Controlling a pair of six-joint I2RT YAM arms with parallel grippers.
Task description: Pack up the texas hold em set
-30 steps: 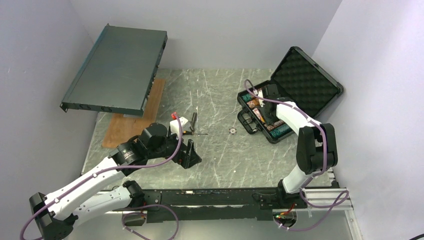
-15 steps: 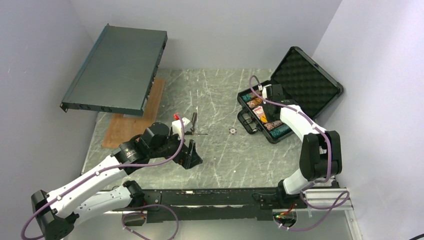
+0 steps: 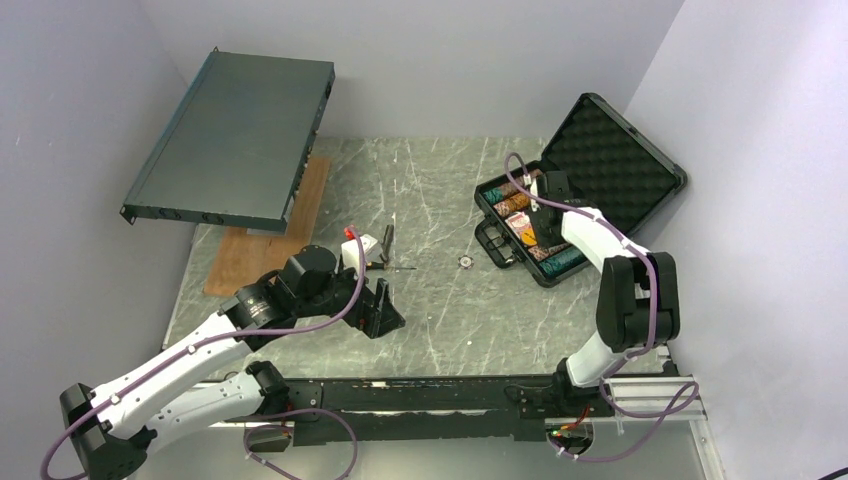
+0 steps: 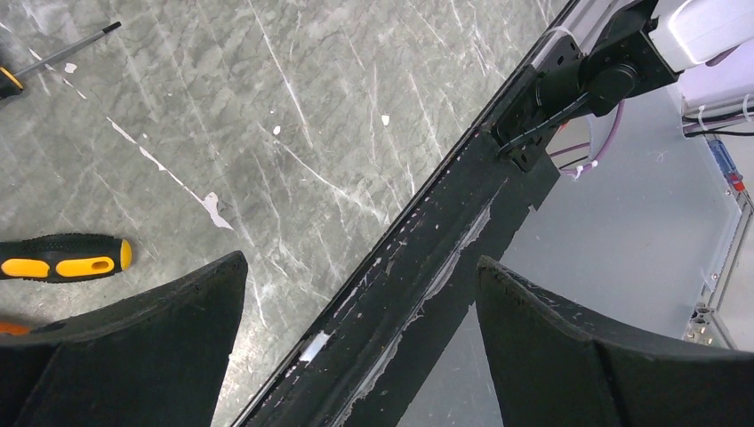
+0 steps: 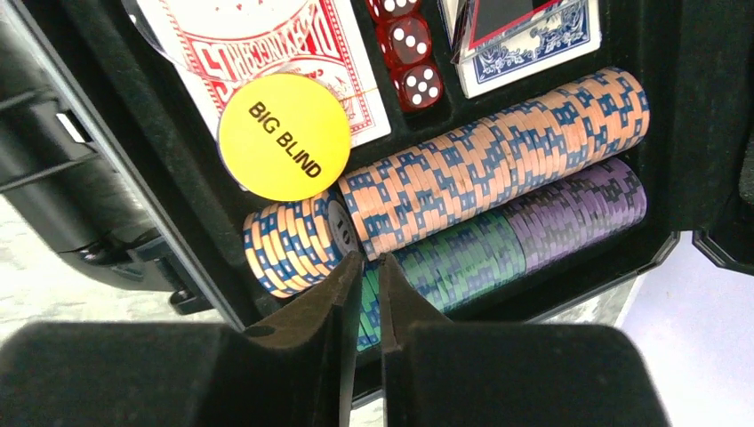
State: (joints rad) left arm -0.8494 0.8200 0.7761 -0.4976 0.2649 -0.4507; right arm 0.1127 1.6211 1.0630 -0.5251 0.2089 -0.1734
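Observation:
The black case [image 3: 612, 160] lies open at the right, with its foam lid leaning back. Its tray holds rows of orange chips [image 5: 498, 151], green chips [image 5: 462, 258] and purple chips [image 5: 578, 209]. It also holds a red deck [image 5: 267, 36], a blue deck [image 5: 533, 36], red dice [image 5: 411, 44] and a yellow BIG BLIND button [image 5: 283, 136]. My right gripper [image 5: 369, 258] hovers over the tray [image 3: 533, 205], shut and empty, with its tips by a gap in the orange row. My left gripper [image 4: 360, 261] is open and empty over the table's front edge [image 3: 385, 310]. A small round piece [image 3: 466, 261] lies loose on the table.
Yellow-and-black screwdrivers [image 3: 385, 262] lie beside the left gripper, and one shows in the left wrist view [image 4: 62, 258]. A large dark-grey rack unit [image 3: 235, 140] leans at the back left over a wooden board [image 3: 265, 235]. Walls close in on both sides.
My right gripper has shifted slightly to the right over the case's tray. The left arm has barely moved.

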